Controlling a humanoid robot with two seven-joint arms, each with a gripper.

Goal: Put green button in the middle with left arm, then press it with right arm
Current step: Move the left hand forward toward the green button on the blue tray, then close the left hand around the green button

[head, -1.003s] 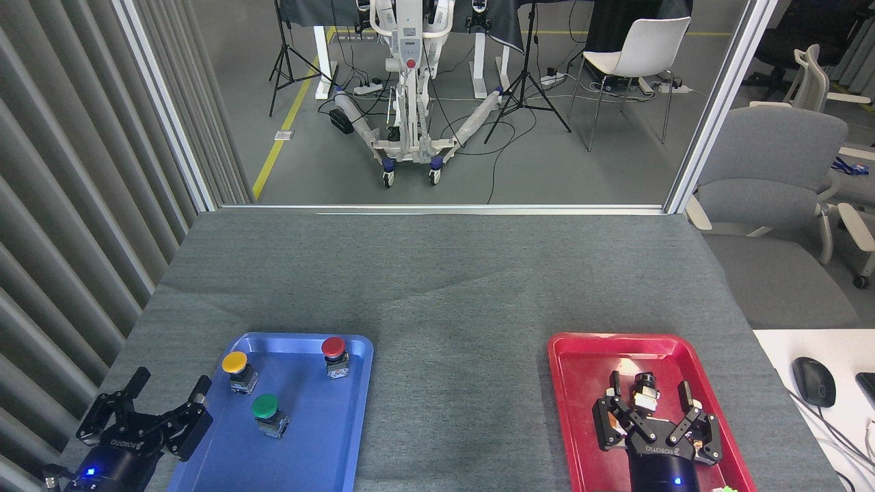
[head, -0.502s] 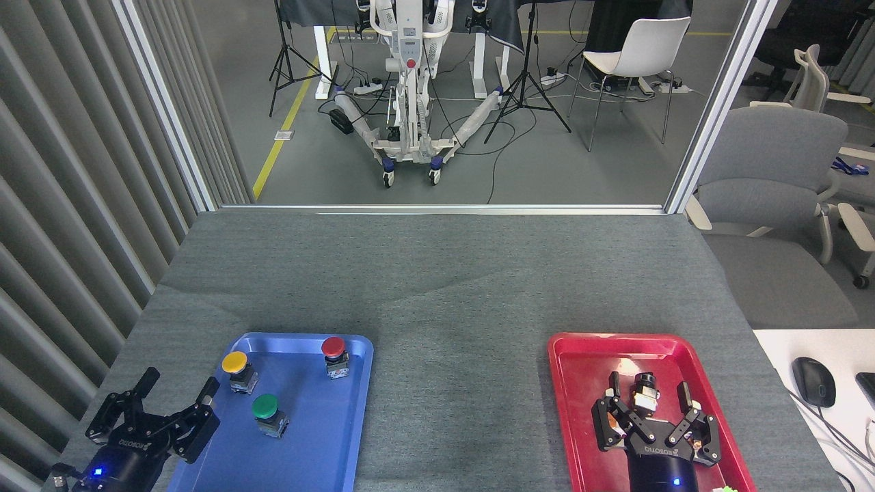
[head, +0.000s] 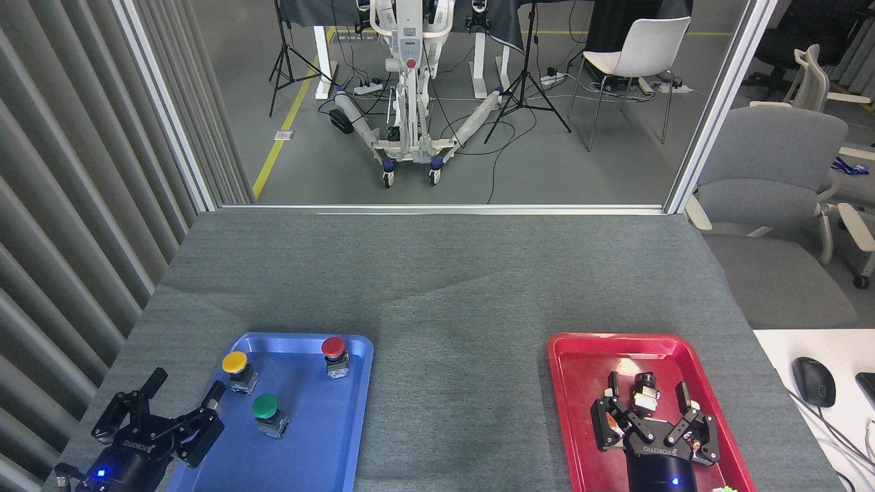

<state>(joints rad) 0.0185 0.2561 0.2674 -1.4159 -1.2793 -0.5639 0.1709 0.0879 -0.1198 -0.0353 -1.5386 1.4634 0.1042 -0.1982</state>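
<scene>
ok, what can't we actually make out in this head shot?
- Right tool: fingers spread over the red tray, but its own body hides the tray beneath it.
- Small green-white thing: cut off by the bottom edge.
- Green button, base markings: too small to read.
- Left tool: height above the blue tray unclear from one view.

Beyond the far edge of the table (head: 437, 273) you look through an opening framed by two pale metal posts (head: 718, 102). A grey ribbed wall (head: 75, 191) runs down your left side. The grey floor (head: 547, 164) past the table carries a yellow line (head: 287, 123), loose cables and a power strip. A white wheeled stand (head: 410, 89) sits centre, flanked by black tripods (head: 523, 89). A white chair (head: 639, 55) stands to the right of them, and a grey office chair (head: 772, 178) sits nearer on your right.
</scene>
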